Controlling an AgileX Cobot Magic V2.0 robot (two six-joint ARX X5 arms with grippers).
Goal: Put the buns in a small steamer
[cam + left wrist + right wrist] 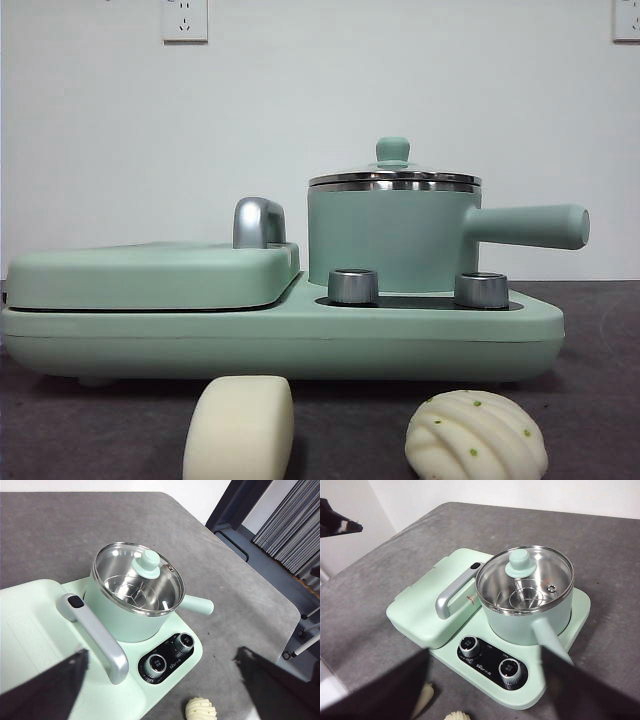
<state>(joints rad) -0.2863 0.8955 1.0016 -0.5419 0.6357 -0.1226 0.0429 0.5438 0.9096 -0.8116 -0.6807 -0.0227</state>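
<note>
The small steamer [395, 235] is a mint-green pot standing on its cooker base with its glass lid and green knob [393, 150] in place. In front of the base two buns lie on the grey table: a smooth cream block [240, 428] and a ridged shell-shaped one with green specks [476, 436]. My left gripper [162, 655] hangs open high above the steamer [137, 587], with the ridged bun [201, 709] below it. My right gripper [484, 654] is also open and empty, high over the steamer [525, 590], with the smooth bun [423, 697] near its jaw. Neither gripper shows in the front view.
A flat mint-green griddle lid [150, 275] with a chrome handle [258, 222] sits beside the pot on the same base. Two steel dials [353, 286] face the front. The pot's straight handle [530, 226] sticks out sideways. The table edge [260, 575] drops off past the pot.
</note>
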